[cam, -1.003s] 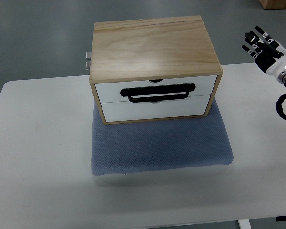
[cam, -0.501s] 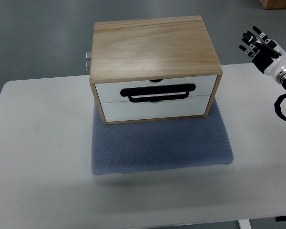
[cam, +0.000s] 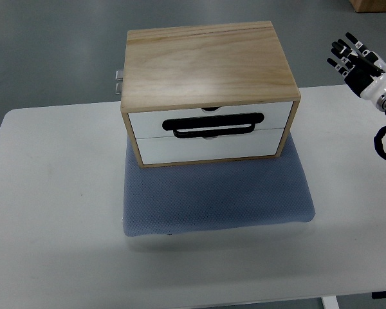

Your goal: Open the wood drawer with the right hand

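The drawer box [cam: 209, 96] sits shut on a blue mat [cam: 219, 196]; the right hand [cam: 359, 64], fingers spread and empty, hangs well right of it.

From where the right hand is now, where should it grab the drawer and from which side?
Probably the black handle on the white drawer fronts of the wooden box. It runs as a horizontal loop across the front face, so come from the table-front side and hook fingers around its bar. The right hand is open, off to the box's right.
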You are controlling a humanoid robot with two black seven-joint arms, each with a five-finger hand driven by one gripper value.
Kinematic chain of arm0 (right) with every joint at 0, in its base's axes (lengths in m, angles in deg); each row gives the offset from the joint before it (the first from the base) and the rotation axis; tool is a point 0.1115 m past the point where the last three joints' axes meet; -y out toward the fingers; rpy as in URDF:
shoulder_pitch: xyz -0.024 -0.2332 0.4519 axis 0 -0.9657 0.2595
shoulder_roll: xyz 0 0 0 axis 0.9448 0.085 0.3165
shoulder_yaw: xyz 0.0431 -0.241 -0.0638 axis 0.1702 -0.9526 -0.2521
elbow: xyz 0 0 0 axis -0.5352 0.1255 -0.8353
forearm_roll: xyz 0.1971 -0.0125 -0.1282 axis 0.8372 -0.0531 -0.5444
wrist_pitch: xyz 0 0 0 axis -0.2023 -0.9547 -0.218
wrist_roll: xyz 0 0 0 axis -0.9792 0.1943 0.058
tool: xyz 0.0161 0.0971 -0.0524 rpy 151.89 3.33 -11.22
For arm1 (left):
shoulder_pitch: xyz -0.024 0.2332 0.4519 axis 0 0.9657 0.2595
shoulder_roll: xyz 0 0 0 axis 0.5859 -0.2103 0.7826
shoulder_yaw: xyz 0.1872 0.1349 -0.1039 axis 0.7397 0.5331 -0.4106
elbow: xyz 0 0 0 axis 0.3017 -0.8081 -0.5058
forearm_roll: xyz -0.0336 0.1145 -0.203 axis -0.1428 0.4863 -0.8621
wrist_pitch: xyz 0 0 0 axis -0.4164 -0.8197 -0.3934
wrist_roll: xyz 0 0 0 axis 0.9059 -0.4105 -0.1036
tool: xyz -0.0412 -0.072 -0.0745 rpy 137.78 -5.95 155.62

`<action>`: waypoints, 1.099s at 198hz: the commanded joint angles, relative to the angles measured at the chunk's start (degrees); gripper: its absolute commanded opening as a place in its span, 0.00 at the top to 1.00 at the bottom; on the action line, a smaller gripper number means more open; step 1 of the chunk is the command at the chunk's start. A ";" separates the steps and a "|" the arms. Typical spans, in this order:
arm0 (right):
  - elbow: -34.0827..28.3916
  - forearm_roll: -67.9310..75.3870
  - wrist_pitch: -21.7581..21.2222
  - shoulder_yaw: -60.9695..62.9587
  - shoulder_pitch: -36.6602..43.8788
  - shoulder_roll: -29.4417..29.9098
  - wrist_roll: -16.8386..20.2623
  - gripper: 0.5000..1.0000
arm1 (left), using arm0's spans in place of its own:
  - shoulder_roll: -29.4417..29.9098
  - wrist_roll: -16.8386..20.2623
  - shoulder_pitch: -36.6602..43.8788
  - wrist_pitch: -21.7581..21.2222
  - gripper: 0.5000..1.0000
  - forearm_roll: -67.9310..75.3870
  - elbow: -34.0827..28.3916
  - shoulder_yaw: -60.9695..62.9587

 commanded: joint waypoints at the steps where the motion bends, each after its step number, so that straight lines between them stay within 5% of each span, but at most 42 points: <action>1: 0.00 -0.02 0.00 0.00 -0.02 -0.18 0.00 0.11 | 0.00 0.00 -0.01 0.00 0.00 0.00 0.00 0.00; 106: 0.08 -0.10 0.09 0.00 -0.02 -0.18 -0.17 0.11 | 0.00 0.00 -0.01 0.00 0.00 0.00 0.00 0.00; 217: -1.59 -0.19 -4.66 -0.26 2.79 -2.64 0.09 0.11 | 0.00 0.00 0.08 0.00 0.00 0.00 0.00 0.00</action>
